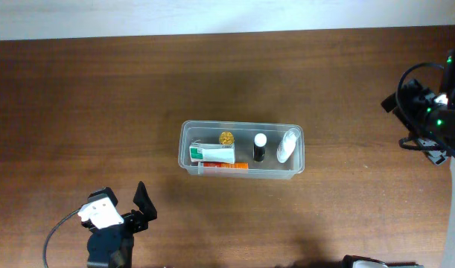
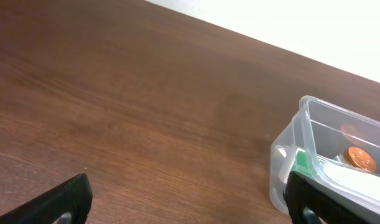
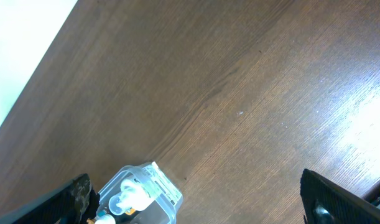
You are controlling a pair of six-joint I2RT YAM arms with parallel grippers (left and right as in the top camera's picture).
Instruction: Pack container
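Note:
The clear container (image 1: 187, 141) sits mid-table. It holds a green-and-white box (image 1: 212, 154), an orange box (image 1: 226, 167), a round gold-coloured item (image 1: 226, 138), a dark bottle with a white cap (image 1: 260, 147) and a white bottle (image 1: 287, 144). My left gripper (image 1: 141, 202) is open and empty at the front left, well short of the container; its view shows the container's corner (image 2: 289, 146). My right gripper (image 1: 413, 100) is open and empty at the far right; its view shows the container's end (image 3: 153, 180) with the white bottle (image 3: 127, 199).
Brown wooden table (image 1: 100, 112) with a pale wall strip beyond its far edge (image 1: 212, 15). A white object (image 1: 368, 262) peeks in at the front edge, right of centre.

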